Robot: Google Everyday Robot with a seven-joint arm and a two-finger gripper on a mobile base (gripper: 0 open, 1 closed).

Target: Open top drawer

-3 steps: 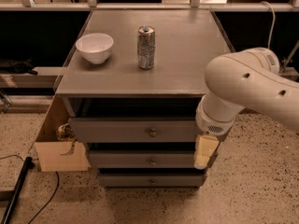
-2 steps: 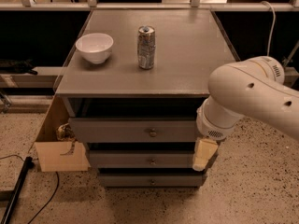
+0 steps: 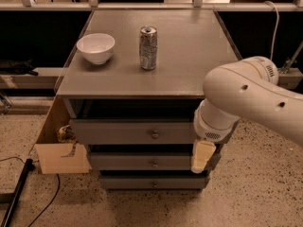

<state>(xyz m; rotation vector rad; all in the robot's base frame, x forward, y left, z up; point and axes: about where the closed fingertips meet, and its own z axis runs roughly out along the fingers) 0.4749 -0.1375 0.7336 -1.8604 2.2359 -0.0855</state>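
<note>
The top drawer (image 3: 123, 132), flat grey wood with a small round metal knob, sits just under the desk (image 3: 189, 56) top; the cream gripper (image 3: 202, 156) hangs before the drawers' right end, and I cannot tell if it is open or closed; a round white bowl (image 3: 95, 47) and an upright metal can (image 3: 148, 48) stand on the desk.

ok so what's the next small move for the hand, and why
Probably shift the hand left and slightly up toward the top drawer knob: it hangs at the drawers' right end, level with the middle drawer, away from that knob.
</note>
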